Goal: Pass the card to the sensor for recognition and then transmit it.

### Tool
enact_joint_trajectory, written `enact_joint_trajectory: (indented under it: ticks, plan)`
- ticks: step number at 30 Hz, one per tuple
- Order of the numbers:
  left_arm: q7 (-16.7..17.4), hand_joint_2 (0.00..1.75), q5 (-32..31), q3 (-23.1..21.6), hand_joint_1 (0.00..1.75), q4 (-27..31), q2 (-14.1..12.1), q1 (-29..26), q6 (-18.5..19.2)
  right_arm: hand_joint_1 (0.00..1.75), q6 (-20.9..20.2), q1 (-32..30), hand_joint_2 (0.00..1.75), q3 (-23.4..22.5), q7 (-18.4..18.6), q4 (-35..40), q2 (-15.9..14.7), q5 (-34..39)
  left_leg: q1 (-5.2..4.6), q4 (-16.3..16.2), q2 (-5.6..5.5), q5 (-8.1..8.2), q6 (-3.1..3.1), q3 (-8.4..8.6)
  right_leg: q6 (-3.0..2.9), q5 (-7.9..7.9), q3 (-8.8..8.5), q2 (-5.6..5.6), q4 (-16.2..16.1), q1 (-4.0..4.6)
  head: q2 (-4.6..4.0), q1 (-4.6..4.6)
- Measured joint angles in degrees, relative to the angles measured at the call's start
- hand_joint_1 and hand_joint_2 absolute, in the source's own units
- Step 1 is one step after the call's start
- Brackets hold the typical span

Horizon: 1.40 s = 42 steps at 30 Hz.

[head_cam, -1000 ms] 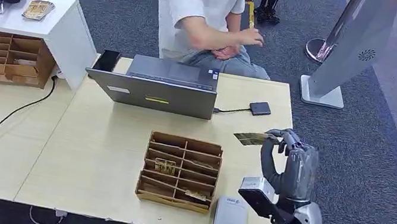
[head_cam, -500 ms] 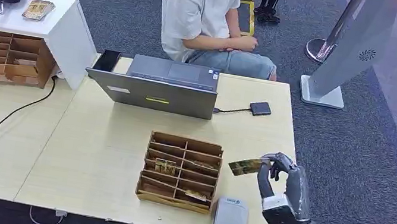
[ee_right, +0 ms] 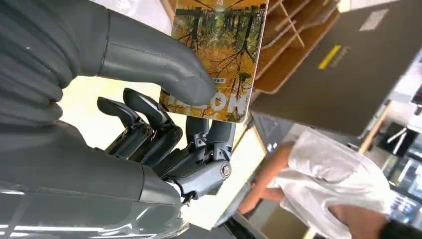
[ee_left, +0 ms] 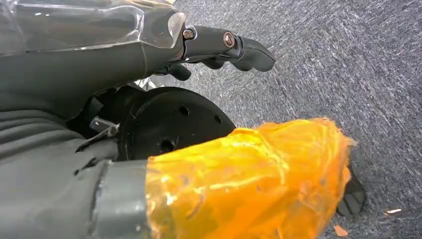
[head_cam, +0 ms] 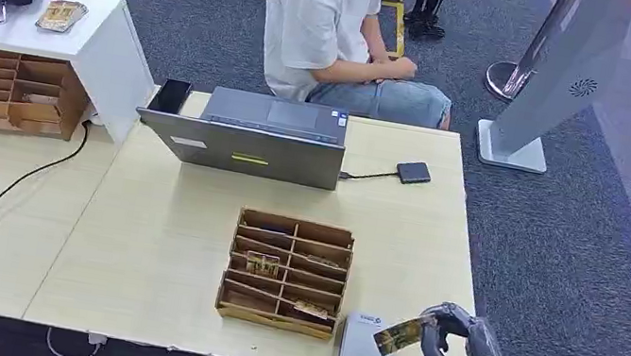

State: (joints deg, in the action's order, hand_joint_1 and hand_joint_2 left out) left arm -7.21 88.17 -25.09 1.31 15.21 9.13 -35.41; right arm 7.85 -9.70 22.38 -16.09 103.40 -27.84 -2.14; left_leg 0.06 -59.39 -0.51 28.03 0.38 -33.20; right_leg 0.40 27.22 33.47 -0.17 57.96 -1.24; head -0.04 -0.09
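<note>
My right hand (head_cam: 459, 352) pinches a card (head_cam: 401, 335) with an autumn forest picture between thumb and fingers. It holds the card tilted just above the right side of the white card sensor (head_cam: 364, 352) at the table's near edge. In the right wrist view the thumb (ee_right: 154, 64) presses on the card (ee_right: 219, 45), with the darker fingers behind it. My left hand (ee_left: 239, 174), its thumb wrapped in orange tape, hangs over grey carpet and holds nothing, its fingers (ee_left: 234, 45) apart.
A wooden slotted organizer (head_cam: 287, 272) with several cards stands left of the sensor. A laptop (head_cam: 247, 134) and a small dark box (head_cam: 414, 172) lie at the far edge, where a person (head_cam: 327, 17) sits. A silver stand (head_cam: 562, 74) is far right.
My right hand has come down and toward the near edge with the card, from mid-table height to just over the sensor. The person has drawn their arm in.
</note>
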Motion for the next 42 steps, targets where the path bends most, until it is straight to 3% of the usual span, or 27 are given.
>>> enact_joint_trajectory:
  ticks: [9, 15, 20, 30, 42]
  plan:
    - [0.2, 0.0, -0.1, 0.0, 0.0, 0.3, 0.0, 0.0, 0.0, 1.75, -1.3, -3.2, 1.75, -0.8, 1.3, 2.1, -3.8, 1.2, 0.0, 0.0, 0.0, 0.0, 0.0, 0.01, 0.0, 0.0, 0.0, -0.01, 0.0, 0.0, 0.0, 0.0]
    - [0.8, 0.0, -0.1, 0.0, 0.0, 0.7, -0.2, -0.2, 0.0, 1.75, -1.5, -5.2, 1.75, -0.7, 5.5, 3.3, -8.2, 1.9, -0.02, 0.0, 0.01, 0.03, 0.04, -0.02, 0.0, 0.0, -0.01, 0.0, 0.0, -0.01, 0.0, 0.0]
    - [1.6, 0.0, -0.4, 0.0, 0.0, 0.7, -0.3, -0.2, 0.0, 1.75, -1.0, -5.0, 1.75, 0.9, 8.7, 2.8, -10.0, 2.0, -0.02, 0.0, 0.02, 0.02, 0.04, -0.02, 0.0, 0.0, -0.01, 0.0, 0.0, -0.01, 0.0, 0.0]
    - [2.5, 0.0, -0.8, 0.0, 0.0, 0.7, -0.6, -0.3, 0.0, 1.75, 0.4, -1.3, 1.75, 6.2, 11.2, -1.4, -10.6, 2.2, -0.01, 0.0, 0.03, 0.02, 0.03, -0.01, 0.0, 0.0, -0.01, 0.02, 0.0, 0.0, 0.0, 0.02]
    - [3.1, 0.0, -0.9, -0.4, 0.0, 0.7, -0.7, -0.3, 0.0, 1.75, -0.6, 4.1, 1.75, 8.8, 12.2, -6.0, -9.0, 2.7, -0.01, 0.0, 0.03, 0.02, 0.03, 0.0, 0.0, 0.0, -0.02, 0.01, 0.0, -0.01, 0.0, 0.0]
